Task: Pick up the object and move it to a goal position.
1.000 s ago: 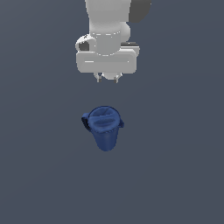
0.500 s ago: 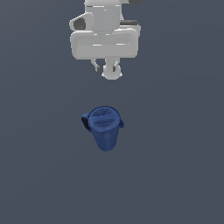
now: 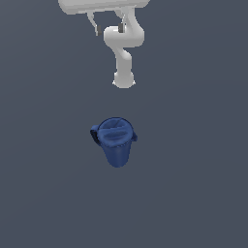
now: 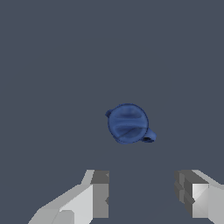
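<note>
We are counting one dark blue pitcher (image 3: 115, 141), the only loose thing showing on the grey worktop (image 3: 43, 193). On that pitcher we are seeing one round rim and one side handle, with a small spout on the opposite side of the rim. We are counting one white robot arm (image 3: 123, 53) behind the pitcher in the exterior view. The arm is carrying one gripper (image 4: 142, 199), and in the wrist view we are seeing its two fingers (image 4: 99, 194), one to each side of a wide gap, both well apart from the pitcher. We are finding one of each: one pitcher, one arm, one gripper.
</note>
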Motion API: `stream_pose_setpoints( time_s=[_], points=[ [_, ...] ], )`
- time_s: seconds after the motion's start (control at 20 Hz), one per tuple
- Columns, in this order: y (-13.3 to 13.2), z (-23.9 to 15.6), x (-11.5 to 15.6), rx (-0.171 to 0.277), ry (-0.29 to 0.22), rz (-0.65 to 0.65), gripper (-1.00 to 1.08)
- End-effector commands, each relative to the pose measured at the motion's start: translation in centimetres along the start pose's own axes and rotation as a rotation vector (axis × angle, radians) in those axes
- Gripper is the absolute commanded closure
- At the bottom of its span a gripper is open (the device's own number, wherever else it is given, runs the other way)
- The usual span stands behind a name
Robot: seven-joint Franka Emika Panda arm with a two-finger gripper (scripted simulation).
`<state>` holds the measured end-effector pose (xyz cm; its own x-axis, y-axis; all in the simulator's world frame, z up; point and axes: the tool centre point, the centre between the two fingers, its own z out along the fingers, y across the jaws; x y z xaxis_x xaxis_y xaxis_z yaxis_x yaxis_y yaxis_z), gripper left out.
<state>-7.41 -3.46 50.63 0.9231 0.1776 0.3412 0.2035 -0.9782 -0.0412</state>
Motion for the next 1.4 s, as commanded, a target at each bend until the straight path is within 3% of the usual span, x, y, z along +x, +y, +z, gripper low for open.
stream_pose_setpoints(
  time_s=[0.0, 0.4, 0.75, 1.05, 1.35],
  points=[
    [0.5, -3.4, 0.3, 0.021, 0.065, -0.052, -0.2],
    [3.3, -12.6, -0.2, 0.107, 0.266, -0.205, -0.2],
    [7.6, -17.8, -1.8, 0.199, 0.436, -0.32, -0.2],
    [12.3, -19.4, -3.3, 0.289, 0.573, -0.402, -0.2],
    [17.4, -17.8, -4.4, 0.388, 0.699, -0.466, -0.2]
  ],
)
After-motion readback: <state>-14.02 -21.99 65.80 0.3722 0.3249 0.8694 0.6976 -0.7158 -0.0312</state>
